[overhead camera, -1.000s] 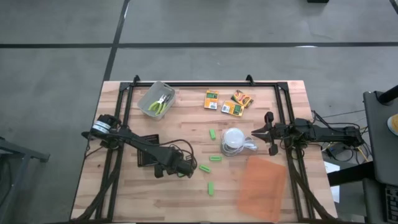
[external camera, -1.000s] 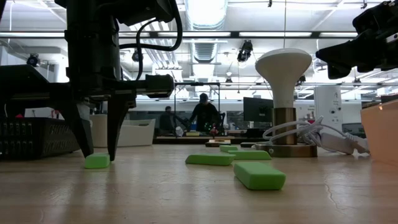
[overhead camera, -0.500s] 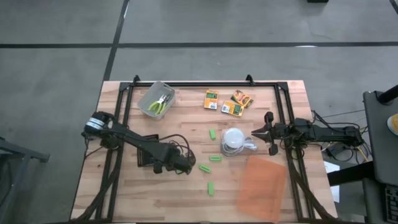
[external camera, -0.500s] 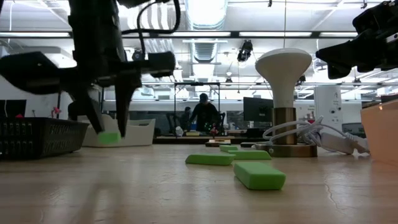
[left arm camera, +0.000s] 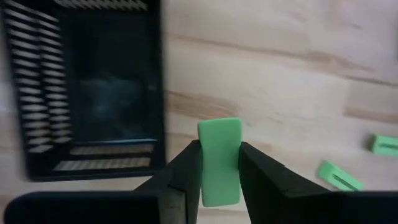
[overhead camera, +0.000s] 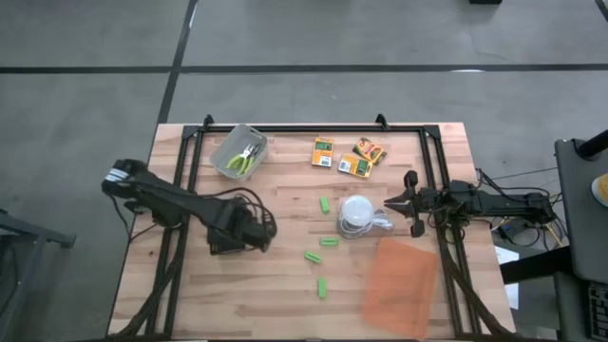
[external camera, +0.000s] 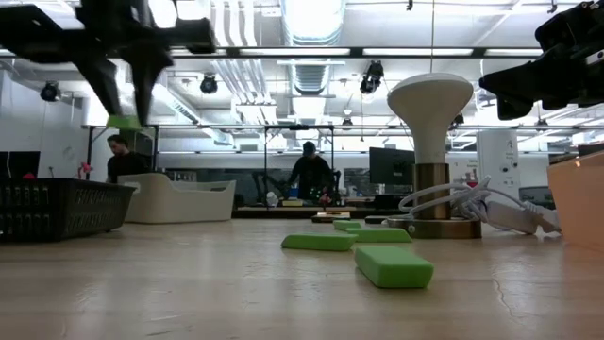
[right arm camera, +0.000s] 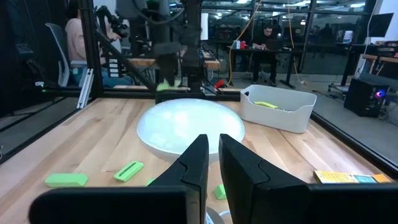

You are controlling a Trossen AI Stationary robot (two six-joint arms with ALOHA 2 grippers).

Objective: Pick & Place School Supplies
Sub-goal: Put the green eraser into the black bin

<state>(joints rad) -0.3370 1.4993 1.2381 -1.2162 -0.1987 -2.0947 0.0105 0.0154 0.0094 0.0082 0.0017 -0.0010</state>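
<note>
My left gripper [left arm camera: 219, 150] is shut on a stubby bright-green stick [left arm camera: 219, 163] and hangs high over the table [external camera: 125, 111], beside the black tray [left arm camera: 93, 93]. In the high view the left gripper [overhead camera: 255, 231] stands at the tray's right edge. Several more green sticks [overhead camera: 329, 241] lie flat on the wood. One pair of yellow-green pliers [overhead camera: 249, 157] lies in a translucent bin. Three orange-yellow boxes [overhead camera: 354, 166] lie flat near the far edge. My right gripper [overhead camera: 389, 202] is shut and waits above the table to the right of a white lamp [overhead camera: 356, 216]. My left gripper pinches the green stick by its two long sides [left arm camera: 219, 140], with the fingers [left arm camera: 186, 168] pointing down across it. One end of the stick juts out past the fingertips. The fingers come from above, pointing down. The stick [external camera: 125, 122] is lifted clear of the table.
The white mushroom-shaped lamp [external camera: 430, 104] with its cord stands mid-table. A big translucent orange sheet [overhead camera: 399, 280] lies near the right front. The bin [overhead camera: 239, 152] sits at the far left. Bare wood lies between the tray and the near edge.
My left gripper has taken hold of the green stick that lay between its fingers and lifted it clear of the table. It has risen high and moved toward the table's left edge and the black tray. The other sticks have stayed put.
</note>
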